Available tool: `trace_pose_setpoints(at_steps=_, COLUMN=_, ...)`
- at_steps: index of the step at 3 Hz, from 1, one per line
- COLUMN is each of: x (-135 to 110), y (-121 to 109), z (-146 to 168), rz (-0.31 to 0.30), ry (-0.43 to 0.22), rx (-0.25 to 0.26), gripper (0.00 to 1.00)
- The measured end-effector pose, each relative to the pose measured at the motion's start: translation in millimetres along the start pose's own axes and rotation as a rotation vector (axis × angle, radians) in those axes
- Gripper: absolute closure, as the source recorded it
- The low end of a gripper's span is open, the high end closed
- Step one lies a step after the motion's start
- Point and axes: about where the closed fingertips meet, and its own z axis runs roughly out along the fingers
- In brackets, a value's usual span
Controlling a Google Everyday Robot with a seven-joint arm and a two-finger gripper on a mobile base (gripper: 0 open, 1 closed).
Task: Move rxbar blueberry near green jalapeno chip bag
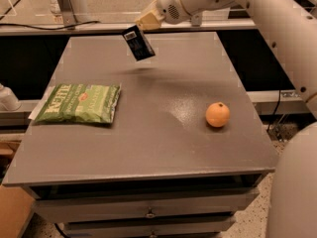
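At upper centre of the frame, the gripper point(143, 25) hangs above the worktop point(163, 148), fingers clamped on the rxbar blueberry point(139, 43); the green jalapeno chip bag point(79, 103) lies flat at centre left.

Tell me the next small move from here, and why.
Probably carry the rxbar blueberry toward the view's near left, then lower it. The hand holds it in the air over the far middle of the table, while the green jalapeno chip bag lies flat by the left edge, well apart from it. The orange sits to the right, off that path.
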Motion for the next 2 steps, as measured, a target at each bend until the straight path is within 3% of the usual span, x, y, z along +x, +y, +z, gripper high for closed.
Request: trace_pose_setpoints(at_steps=2, x=-3.8, y=36.0, z=-37.1, rz=0.050, ry=-0.056, rx=-0.055, gripper=1.00)
